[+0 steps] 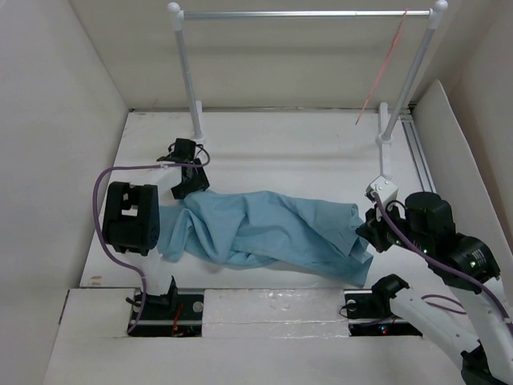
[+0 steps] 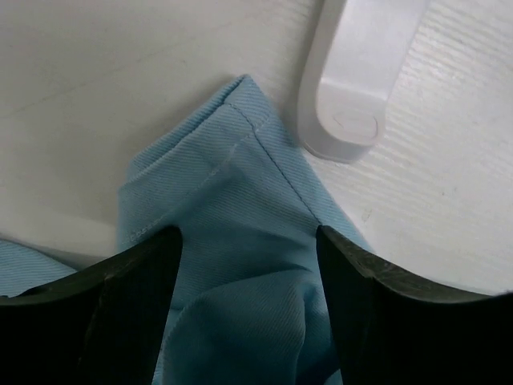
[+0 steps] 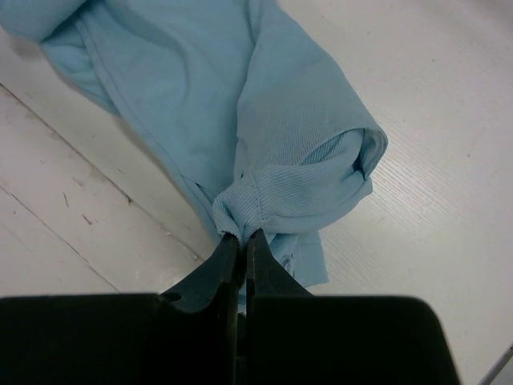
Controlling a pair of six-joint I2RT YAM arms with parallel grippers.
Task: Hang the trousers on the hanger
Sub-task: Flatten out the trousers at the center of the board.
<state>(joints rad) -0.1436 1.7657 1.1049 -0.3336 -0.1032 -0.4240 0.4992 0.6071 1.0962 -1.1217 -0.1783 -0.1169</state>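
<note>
Trousers (image 1: 264, 228) unmarked, right gripper (image 3: 242, 237) pinching cloth

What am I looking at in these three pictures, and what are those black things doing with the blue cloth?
These are two robot arms bolted to the near edge of a white table. The wide picture comes from a camera above and behind them; the other two come from small cameras on each arm's wrist, looking past its own fingers.

Light blue trousers lie crumpled across the table. The right gripper has its fingers pinched shut on a bunched fold of the trousers. The left gripper has its fingers spread open, with a hemmed edge of the trousers lying between them, not clamped.

At the back stands a silver rail on white posts, with a thin pink-red hanger dangling from its right end.
</note>
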